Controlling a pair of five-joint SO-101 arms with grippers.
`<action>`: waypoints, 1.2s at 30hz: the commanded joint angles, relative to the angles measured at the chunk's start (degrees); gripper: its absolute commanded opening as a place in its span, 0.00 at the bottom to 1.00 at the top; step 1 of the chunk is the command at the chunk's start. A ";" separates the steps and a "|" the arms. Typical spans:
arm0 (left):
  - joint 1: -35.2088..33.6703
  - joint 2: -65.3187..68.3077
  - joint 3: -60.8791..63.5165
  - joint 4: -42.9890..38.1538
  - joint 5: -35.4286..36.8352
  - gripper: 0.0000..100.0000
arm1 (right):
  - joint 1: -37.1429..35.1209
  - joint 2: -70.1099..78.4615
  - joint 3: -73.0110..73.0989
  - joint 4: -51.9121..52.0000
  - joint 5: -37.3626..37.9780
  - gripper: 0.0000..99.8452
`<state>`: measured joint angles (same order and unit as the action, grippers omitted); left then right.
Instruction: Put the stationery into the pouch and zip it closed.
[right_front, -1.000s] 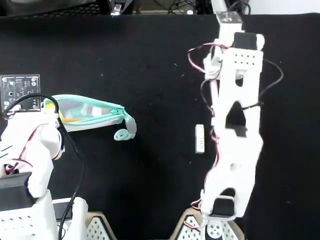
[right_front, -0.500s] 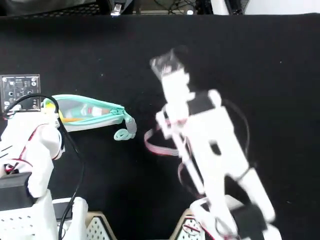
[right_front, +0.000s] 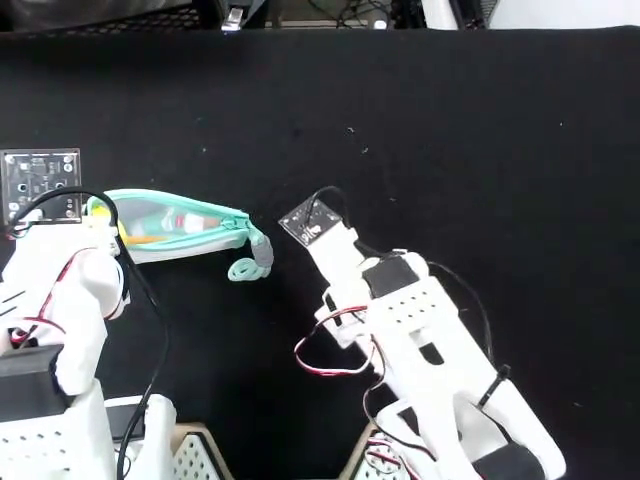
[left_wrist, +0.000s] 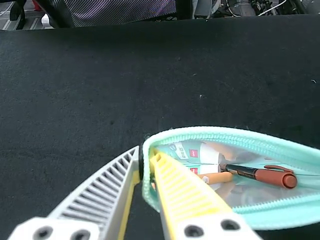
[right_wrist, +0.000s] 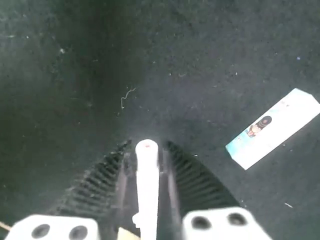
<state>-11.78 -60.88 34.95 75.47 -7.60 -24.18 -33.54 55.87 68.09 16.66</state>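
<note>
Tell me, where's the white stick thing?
In the right wrist view, the white stick is clamped in the right pincer, over the black table, near a white-and-blue packet.

We seem to be at a robotics lab bench. The table (right_front: 500, 120) is draped in black cloth, and two white plastic arms (right_front: 430, 350) trail bare red and black wires (right_front: 325, 355). A small square camera board (right_front: 40, 185) sits on the left arm's wrist. Behind are a mesh chair (left_wrist: 115, 10) and tangled cables (left_wrist: 240, 6).
</note>
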 joint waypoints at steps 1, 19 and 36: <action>1.10 1.58 5.93 0.35 -0.44 0.03 | -0.70 -1.36 0.84 -0.62 0.62 0.21; 1.10 1.58 5.93 0.35 -0.44 0.03 | -1.14 10.33 2.24 -7.38 0.70 0.24; 1.10 1.58 6.11 0.35 -0.44 0.03 | -4.04 15.78 0.57 -13.19 0.44 0.01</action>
<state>-11.78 -60.88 35.03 75.47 -7.60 -26.81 -14.29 57.19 54.20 17.01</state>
